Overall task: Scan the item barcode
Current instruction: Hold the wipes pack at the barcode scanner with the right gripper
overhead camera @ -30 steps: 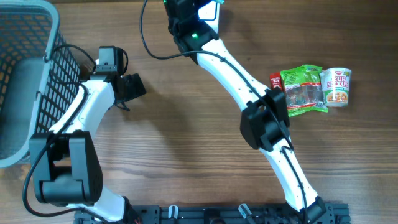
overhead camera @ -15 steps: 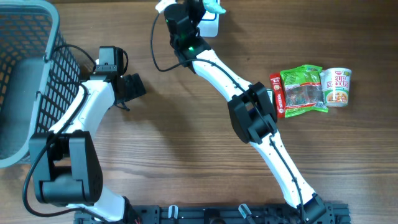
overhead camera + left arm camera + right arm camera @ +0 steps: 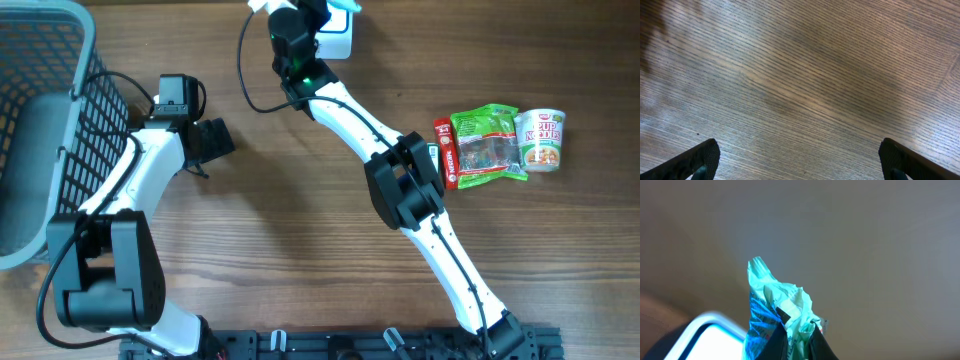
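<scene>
My right gripper (image 3: 798, 339) is shut on a crumpled mint-green and blue packet (image 3: 771, 308), which sticks up from between the dark fingers (image 3: 781, 344). In the overhead view that packet (image 3: 346, 4) hangs at the table's far edge, just above the white scanner (image 3: 336, 42). The scanner's lit face (image 3: 707, 339) glows at the lower left of the right wrist view. My left gripper (image 3: 800, 161) is open over bare wood, with nothing between its pads (image 3: 704, 157). From above, the left gripper (image 3: 214, 139) sits at the left, beside the basket.
A grey mesh basket (image 3: 48, 60) fills the far left. At the right lie a red stick packet (image 3: 444, 152), a green snack bag (image 3: 487, 146) and a cup of noodles (image 3: 542, 139). The right arm stretches diagonally across the table's middle.
The right arm has swung a little to the left, carrying the packet over the scanner, and is still moving. The left arm is unchanged.
</scene>
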{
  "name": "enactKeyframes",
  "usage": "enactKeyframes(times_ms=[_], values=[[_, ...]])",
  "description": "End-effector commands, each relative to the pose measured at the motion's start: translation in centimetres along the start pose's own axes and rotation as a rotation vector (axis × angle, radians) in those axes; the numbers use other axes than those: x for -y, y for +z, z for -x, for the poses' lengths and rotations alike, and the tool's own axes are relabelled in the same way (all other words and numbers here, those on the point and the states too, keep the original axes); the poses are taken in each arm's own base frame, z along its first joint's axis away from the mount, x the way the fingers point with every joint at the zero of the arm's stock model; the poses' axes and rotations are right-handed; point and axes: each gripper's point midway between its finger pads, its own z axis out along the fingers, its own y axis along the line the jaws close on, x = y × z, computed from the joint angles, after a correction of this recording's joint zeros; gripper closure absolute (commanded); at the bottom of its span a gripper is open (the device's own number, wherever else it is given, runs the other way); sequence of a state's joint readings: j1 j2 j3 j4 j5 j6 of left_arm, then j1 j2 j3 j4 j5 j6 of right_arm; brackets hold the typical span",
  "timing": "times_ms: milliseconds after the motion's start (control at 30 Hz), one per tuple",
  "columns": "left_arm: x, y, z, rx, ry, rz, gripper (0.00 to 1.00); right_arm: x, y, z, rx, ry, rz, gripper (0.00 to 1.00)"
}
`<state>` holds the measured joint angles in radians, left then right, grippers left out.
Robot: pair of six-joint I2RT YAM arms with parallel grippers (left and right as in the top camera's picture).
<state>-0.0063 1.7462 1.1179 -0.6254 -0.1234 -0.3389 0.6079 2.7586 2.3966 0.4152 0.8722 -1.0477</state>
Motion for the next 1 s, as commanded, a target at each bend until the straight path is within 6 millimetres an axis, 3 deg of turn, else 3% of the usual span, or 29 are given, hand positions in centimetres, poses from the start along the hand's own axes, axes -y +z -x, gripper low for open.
enactKeyframes(times_ms=[0, 267, 433, 667, 967], values=[[-0.2, -1.0, 1.1, 0.043, -0.019, 0.003, 0.0, 0.2, 0.0, 0.7, 0.034, -0.038, -0.022, 0.96], [-0.2, -1.0, 1.1, 0.043, -0.019, 0.003, 0.0, -2.9, 0.8, -1.9, -0.012, -0.016, 0.039, 0.96], [-0.2, -1.0, 1.1, 0.043, -0.019, 0.003, 0.0, -6.5, 0.4, -3.9, -0.068, -0.006, 0.154, 0.96], [-0.2, -1.0, 1.1, 0.043, -0.019, 0.003, 0.0, -7.3, -0.5, -4.0, -0.09, -0.043, 0.173, 0.96], [-0.2, -1.0, 1.1, 0.043, -0.019, 0.003, 0.0, -6.3, -0.9, -2.6, -0.061, 0.021, 0.124, 0.96]])
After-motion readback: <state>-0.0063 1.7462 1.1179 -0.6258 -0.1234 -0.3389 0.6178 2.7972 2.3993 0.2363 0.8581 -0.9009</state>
